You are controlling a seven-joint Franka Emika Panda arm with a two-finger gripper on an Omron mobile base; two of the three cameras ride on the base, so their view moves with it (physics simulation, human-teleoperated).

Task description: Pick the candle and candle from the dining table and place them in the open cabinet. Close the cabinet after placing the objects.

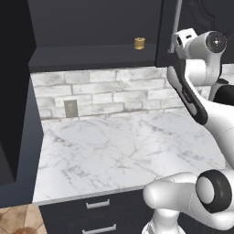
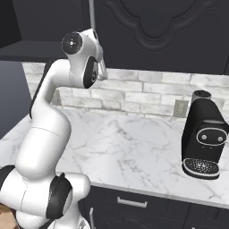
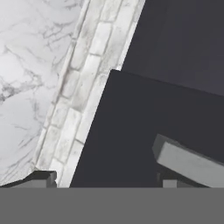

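One candle (image 1: 140, 43), the short squat golden-tan one, stands upright on the shelf inside the open cabinet (image 1: 91, 57), toward the right end of the shelf, near the cabinet's right side panel. It sits alone there, touching nothing but the shelf.

My arm reaches up at the right of the left base view, the wrist raised level with the cabinet opening. My end effector (image 3: 107, 179) looks along a dark cabinet face; its two fingertips stand wide apart at the bottom of the hand view, with nothing between them. A slim silver handle (image 3: 188, 164) lies just beside the right fingertip; I cannot tell whether they touch.

In the right base view my wrist is beside the vertical silver handle (image 2: 91, 15) of an ornately panelled dark cabinet door (image 2: 165, 31).

Below the cabinet: a white brick backsplash (image 1: 100, 93) carrying a small wall outlet (image 1: 70, 109), then a white grey-veined marble surface (image 1: 119, 151). A black coffee machine (image 2: 203, 136) stands on that surface at the right, well apart from my arm. Dark drawers with horizontal silver handles (image 1: 98, 204) run beneath the surface edge.
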